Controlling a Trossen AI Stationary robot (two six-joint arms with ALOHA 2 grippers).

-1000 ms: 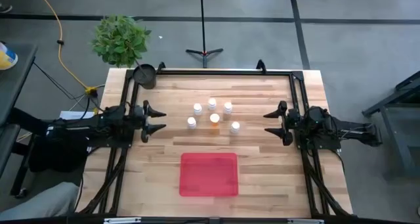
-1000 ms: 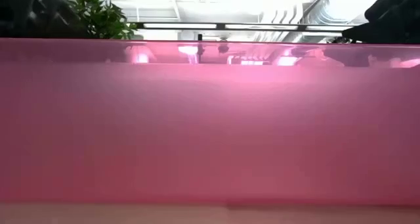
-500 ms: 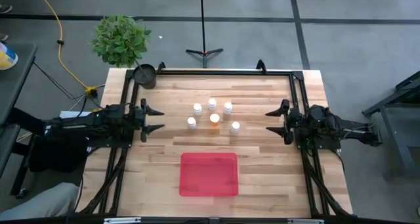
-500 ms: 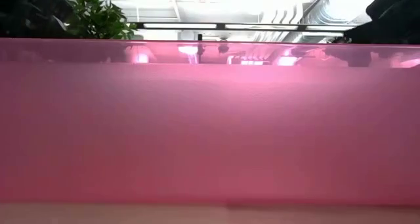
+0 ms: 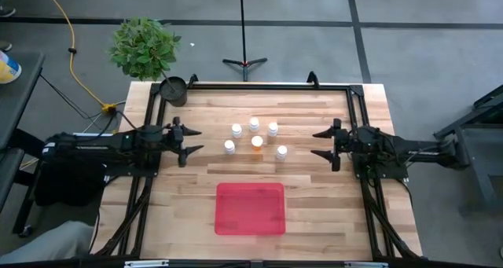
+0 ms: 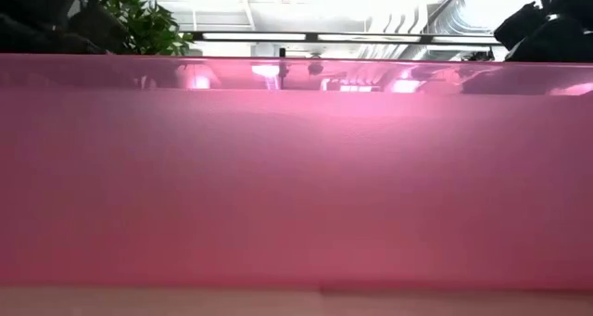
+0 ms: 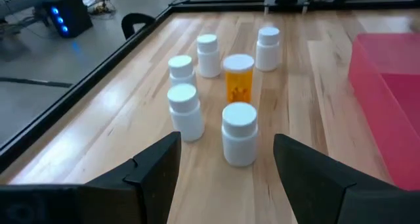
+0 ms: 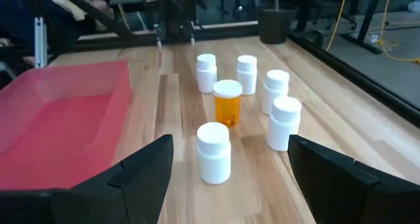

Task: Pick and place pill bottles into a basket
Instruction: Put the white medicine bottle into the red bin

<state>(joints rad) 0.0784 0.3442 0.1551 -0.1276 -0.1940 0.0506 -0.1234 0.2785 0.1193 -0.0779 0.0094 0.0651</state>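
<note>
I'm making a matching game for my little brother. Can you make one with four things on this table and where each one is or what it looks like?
Things:
1. basket
2. orange pill bottle
3. left gripper
4. dark round pot

Descriptions:
A. in the middle of the white bottles
B. at the table's far left corner, by the plant
C. red, with nothing in it, at the table's near edge
D. open, holding nothing, to the left of the bottles

Pairs: 1-C, 2-A, 3-D, 4-B
</note>
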